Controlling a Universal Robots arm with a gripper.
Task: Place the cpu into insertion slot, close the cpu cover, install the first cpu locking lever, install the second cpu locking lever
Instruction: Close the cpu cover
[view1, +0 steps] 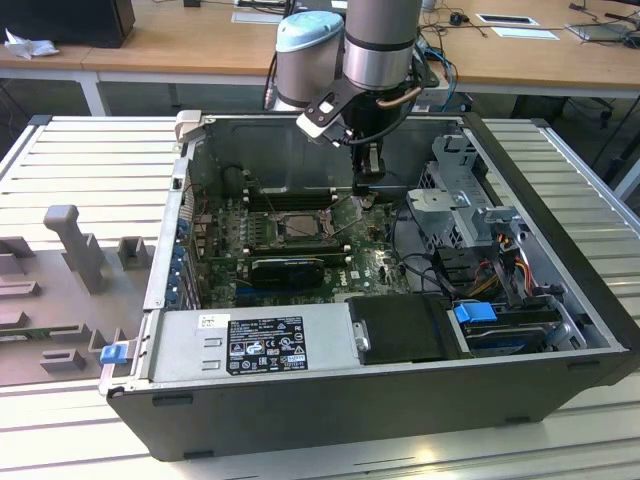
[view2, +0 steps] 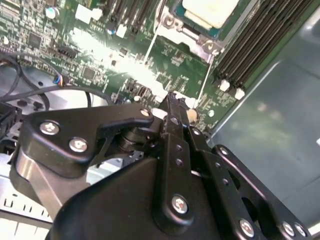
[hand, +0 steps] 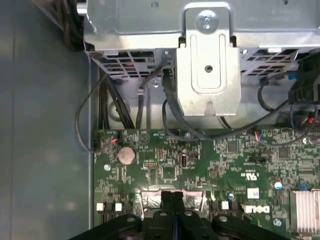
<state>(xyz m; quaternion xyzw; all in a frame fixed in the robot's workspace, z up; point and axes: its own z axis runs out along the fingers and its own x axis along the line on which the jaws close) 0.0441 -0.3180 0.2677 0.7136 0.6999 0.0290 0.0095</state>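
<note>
The small, flat, pale silver-beige square cpu (view2: 207, 11) sits in the silver-rimmed square insertion slot (view1: 299, 226) on the green motherboard (hand: 200, 165). The board is inside the open dark-grey metal computer case (view1: 400, 410), which rests on the ribbed grey surface (view1: 100, 150). The thin silver frame of the cpu cover (view2: 210, 46) looks folded down around the chip, though the second wrist view cuts most of it off, so it may not be fully flat.

Two thin silver wire levers run out from the socket's corners. The nearer lever (view2: 205, 80) ends just beside the black claw (view2: 175, 102), and the other lever (view2: 151, 45) lies apart from it. The claw is clenched, fingers pressed together with nothing evident between them. It hangs low over the board, just beside the slot on the exterior view's right.

By my judgement, placing and covering are done and the first locking lever is the step in hand. That step calls for the closed tip to bear on the wire's end, press it down and swing it under its catch without slipping off.
</note>
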